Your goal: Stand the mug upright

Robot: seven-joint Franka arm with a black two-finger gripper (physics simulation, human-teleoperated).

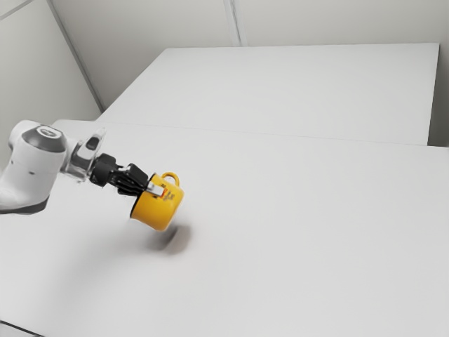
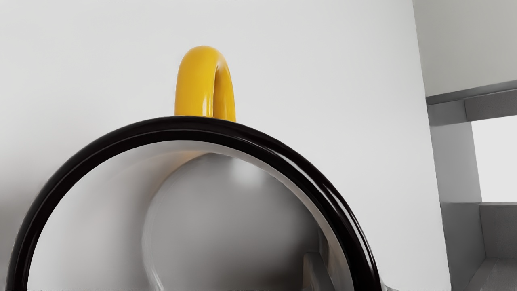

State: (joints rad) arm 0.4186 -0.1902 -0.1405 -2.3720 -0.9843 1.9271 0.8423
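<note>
Mug (image 1: 158,210) hung tilted in the grasp of the gripper (image 1: 150,188)

Nearest to the hand was the black rim (image 2: 194,123) of the mug. Its open mouth was turned toward the gripper, so the wrist view looked into the pale inner wall (image 2: 89,202) and on to the grey, shaded bottom (image 2: 226,202). One finger (image 2: 312,270) of the gripper was inside the mouth, and the other lay on the outer side; between them they pinched the wall, so the gripper was grasping the mug. The yellow handle (image 2: 196,81) stood out from the mug's side, and in the exterior view it was the upper part. A small orange-red marking (image 1: 168,195) was on the yellow side, near the fingertip.

The mug was not upright: it leaned strongly, with its base toward the exterior view's right. It appeared to be just above the white table (image 1: 280,246), and a soft shadow (image 1: 177,240) lay below it. The white arm (image 1: 35,165) came in from the exterior view's left.

Farther away, behind the table, was another broad white surface (image 1: 295,88), and after it stood the pale walls (image 1: 140,28). In the wrist view, beyond the white surface, there was also a grey structure (image 2: 458,161) beside a bright opening (image 2: 497,161).
</note>
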